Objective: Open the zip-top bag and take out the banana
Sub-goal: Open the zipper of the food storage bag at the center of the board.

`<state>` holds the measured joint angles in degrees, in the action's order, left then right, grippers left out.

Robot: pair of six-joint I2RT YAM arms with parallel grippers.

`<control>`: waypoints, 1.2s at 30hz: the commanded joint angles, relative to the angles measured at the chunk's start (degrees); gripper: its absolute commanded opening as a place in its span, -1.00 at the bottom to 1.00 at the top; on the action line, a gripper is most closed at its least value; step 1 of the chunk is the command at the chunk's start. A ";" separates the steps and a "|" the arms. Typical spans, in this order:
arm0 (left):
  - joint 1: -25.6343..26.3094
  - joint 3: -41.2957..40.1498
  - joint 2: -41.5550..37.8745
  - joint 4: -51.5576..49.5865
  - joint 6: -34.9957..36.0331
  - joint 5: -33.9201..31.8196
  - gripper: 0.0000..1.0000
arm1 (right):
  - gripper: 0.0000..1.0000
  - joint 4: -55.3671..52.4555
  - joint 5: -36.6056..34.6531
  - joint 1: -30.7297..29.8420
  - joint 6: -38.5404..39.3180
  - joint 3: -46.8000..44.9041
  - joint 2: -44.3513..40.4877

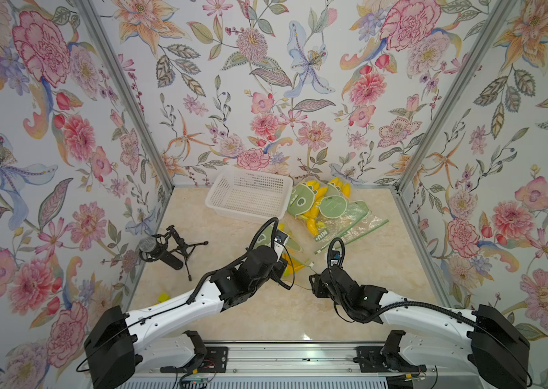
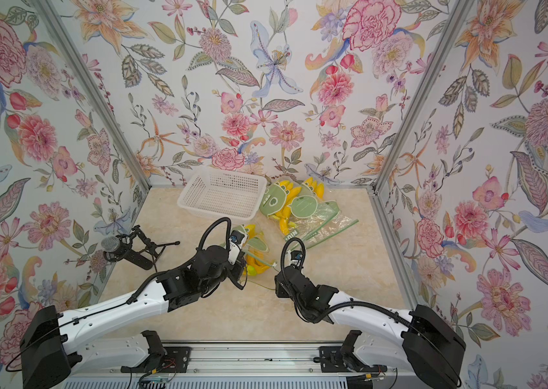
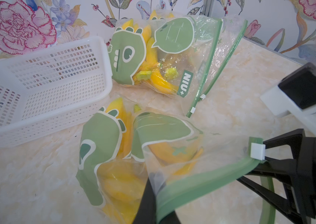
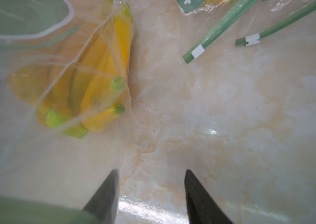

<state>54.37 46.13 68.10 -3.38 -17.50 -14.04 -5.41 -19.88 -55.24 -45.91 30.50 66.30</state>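
Pinching the green zip strip (image 3: 201,180) of the near bag (image 3: 153,139), my left claw (image 3: 153,186) is clamped tight on the plastic and holds that edge up off the table (image 1: 367,286). My right claw (image 4: 151,172) sits just right of the bag with its jaws partly apart. Bare table shows between them and nothing is gripped, though the clear film brushes close to one jaw. The white slider (image 3: 257,151) sits at the right end of the strip, right beside that claw's jaws; I cannot tell whether they touch it. All but one of the bananas (image 4: 102,73) lie inside the bag, bunched against its right side with their green stems pointing toward me. I judge the job to be well along: the bag is steadied, the seal has parted, and a banana is out on the table at the left. More filled bags (image 1: 330,208) lie far right, beside the white basket (image 1: 214,187), and a microphone (image 1: 155,247) stands at the left.
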 commanded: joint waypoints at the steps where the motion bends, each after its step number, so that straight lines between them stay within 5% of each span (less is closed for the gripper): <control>1: -0.67 0.20 -1.83 0.09 0.57 -0.38 -1.00 | 0.19 -3.32 -1.38 -0.91 4.28 2.75 -2.54; 6: -0.23 -2.10 -2.65 -0.50 2.19 0.45 -1.00 | 0.47 -1.69 10.30 -0.80 16.72 6.80 -12.42; 11: 0.98 -4.12 -3.25 1.25 3.40 2.61 -1.00 | 0.58 -4.11 17.03 4.58 17.78 10.41 -16.32; 17: 1.97 -3.68 -2.62 1.88 3.71 3.55 -1.00 | 0.55 -5.11 19.52 8.01 19.45 12.01 -12.32; 25: 3.59 -6.30 -2.73 2.04 3.00 2.63 -1.00 | 0.57 -5.28 21.61 13.49 10.71 13.29 -4.67; 36: 5.31 -13.73 -7.22 -0.74 -4.12 -4.43 -0.89 | 0.59 -3.19 22.76 12.32 13.32 17.74 6.29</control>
<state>59.18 34.28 63.18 -2.76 -17.54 -14.26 -9.52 2.59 -42.22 -33.45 46.33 71.59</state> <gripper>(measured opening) 0.056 0.790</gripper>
